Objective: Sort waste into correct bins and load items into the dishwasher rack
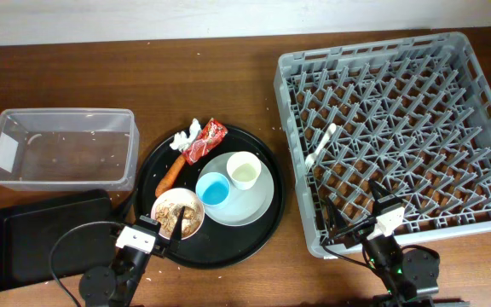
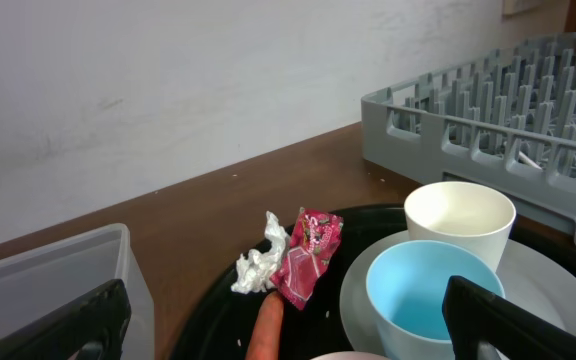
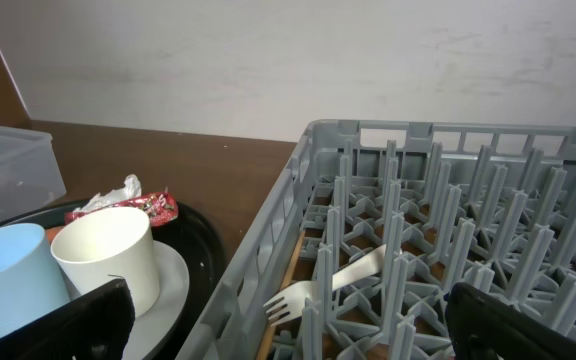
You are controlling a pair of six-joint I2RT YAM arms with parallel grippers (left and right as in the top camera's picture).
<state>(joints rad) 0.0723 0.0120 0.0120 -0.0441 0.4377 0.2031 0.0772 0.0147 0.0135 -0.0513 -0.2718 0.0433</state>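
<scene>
On the round black tray (image 1: pixel 254 230) sit a white plate (image 1: pixel 250 205) with a white cup (image 1: pixel 243 170) and a light-blue cup (image 1: pixel 214 189), a bowl of brownish scraps (image 1: pixel 178 212), a carrot stick (image 1: pixel 170 174), a red wrapper (image 1: pixel 205 141) and a white tissue (image 1: pixel 187 136). The grey rack (image 1: pixel 399 128) at the right holds a white fork (image 1: pixel 320 145). The clear tub (image 1: pixel 62 147) and flat black tray (image 1: pixel 45 234) lie at the left. My left gripper (image 2: pixel 286 335) is open at the round tray's near edge. My right gripper (image 3: pixel 288 330) is open over the rack's near-left corner.
The round black tray stands between the tub and the rack. A cable loops over the flat black tray's near side (image 1: pixel 66 247). The rack's wall (image 3: pixel 268 250) rises right beside the plate. A light wall bounds the table's far edge.
</scene>
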